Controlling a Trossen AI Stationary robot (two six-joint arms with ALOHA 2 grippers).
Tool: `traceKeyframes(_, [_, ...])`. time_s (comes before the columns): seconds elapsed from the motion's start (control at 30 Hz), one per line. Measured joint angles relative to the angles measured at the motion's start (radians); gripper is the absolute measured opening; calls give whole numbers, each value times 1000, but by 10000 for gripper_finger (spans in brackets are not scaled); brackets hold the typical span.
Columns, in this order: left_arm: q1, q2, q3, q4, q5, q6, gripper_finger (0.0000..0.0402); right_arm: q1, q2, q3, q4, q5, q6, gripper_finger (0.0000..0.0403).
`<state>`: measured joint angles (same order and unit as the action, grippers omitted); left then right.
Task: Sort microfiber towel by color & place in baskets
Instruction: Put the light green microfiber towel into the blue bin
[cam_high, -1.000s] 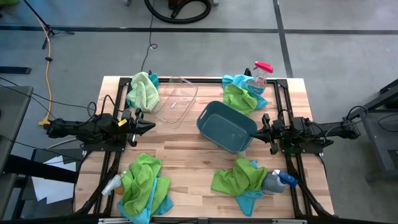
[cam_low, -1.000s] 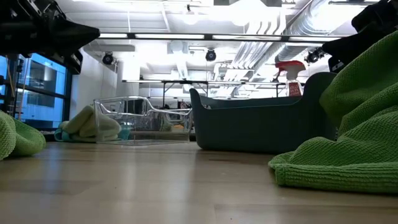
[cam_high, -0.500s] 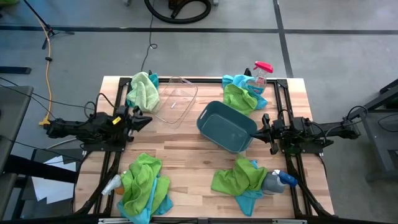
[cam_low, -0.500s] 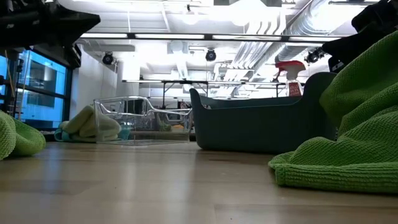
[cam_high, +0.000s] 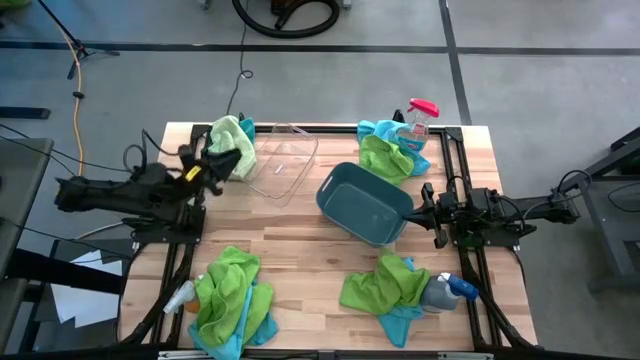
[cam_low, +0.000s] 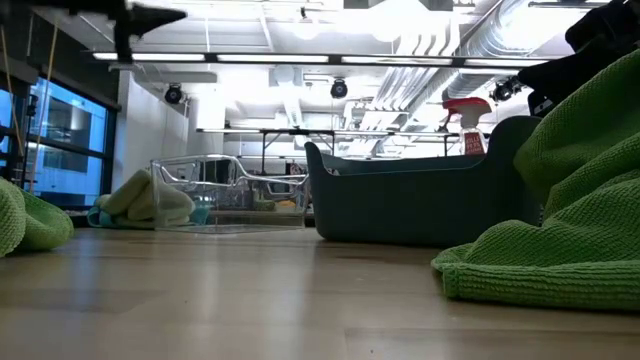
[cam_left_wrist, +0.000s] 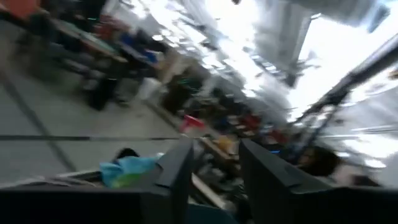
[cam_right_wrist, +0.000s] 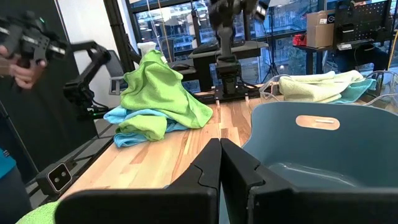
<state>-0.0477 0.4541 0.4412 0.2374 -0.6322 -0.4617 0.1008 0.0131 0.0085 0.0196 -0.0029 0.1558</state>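
Though apart, towel (cam_high: 232, 146) near left claw (cam_high: 222, 165)

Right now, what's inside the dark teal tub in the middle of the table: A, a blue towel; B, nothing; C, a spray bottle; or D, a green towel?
B: in the high view the dark teal tub shows only its bare floor, and the towel piles all lie on the table outside it.
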Motion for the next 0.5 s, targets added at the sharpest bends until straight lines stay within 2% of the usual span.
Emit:
traceKeyframes(0.13, [63, 223, 264, -259, -21, -33, 165, 0, 0, 0, 0, 0, 0, 0])
traceKeyframes(0.37, [287, 566, 770, -999, 21, -169, 180, 0, 0, 0, 0, 0, 0, 0])
traceKeyframes(0.5, [449, 698, 919, -1295, 61, -208, 180, 0, 0, 0, 0, 0, 0, 0])
